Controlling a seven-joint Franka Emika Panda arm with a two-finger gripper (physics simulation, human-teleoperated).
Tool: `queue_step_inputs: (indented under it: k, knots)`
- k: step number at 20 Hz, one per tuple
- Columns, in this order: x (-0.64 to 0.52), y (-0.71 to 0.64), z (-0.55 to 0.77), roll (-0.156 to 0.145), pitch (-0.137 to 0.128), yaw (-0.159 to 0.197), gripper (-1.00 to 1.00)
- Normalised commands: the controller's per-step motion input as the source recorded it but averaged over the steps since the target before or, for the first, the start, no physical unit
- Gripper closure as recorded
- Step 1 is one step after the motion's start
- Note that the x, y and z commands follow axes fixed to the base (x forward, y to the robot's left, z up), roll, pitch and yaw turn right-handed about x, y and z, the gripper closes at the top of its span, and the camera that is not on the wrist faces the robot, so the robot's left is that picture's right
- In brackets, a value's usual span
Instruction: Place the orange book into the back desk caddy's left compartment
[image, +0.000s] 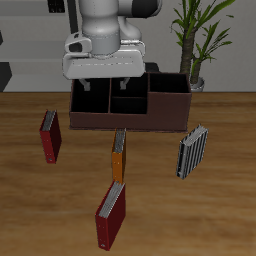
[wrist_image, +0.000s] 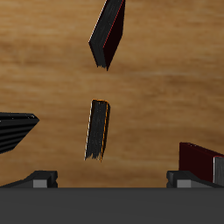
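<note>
The orange book (image: 118, 155) stands on its edge on the table in front of the back desk caddy (image: 130, 118), slim, with a pale page edge. It also shows in the wrist view (wrist_image: 98, 129). The caddy is a long dark maroon box; its left compartment (image: 90, 100) is the large end section beside the two small middle ones and holds nothing. My gripper (image: 107, 85) hangs open and empty above the caddy, farther back than the orange book. In the wrist view my gripper (wrist_image: 112, 179) shows its fingertips (wrist_image: 37, 179) wide apart.
Two dark red books stand on the table, one (image: 50, 137) beside the caddy's end, one (image: 110, 215) near the front edge. A grey-and-black striped book (image: 192, 150) stands before the caddy's taller end. A potted plant (image: 197, 45) stands behind.
</note>
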Motion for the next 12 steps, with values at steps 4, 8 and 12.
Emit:
queue_step_inputs:
  k: [4,8,12]
  knots:
    - [0.14,-0.11,-0.22,-0.004,-0.023,-0.040,-1.00]
    - [0.17,0.11,-0.42,0.017,-0.005,-0.011,-1.00]
    - [0.10,0.14,-0.38,0.039,0.006,-0.005,-1.00]
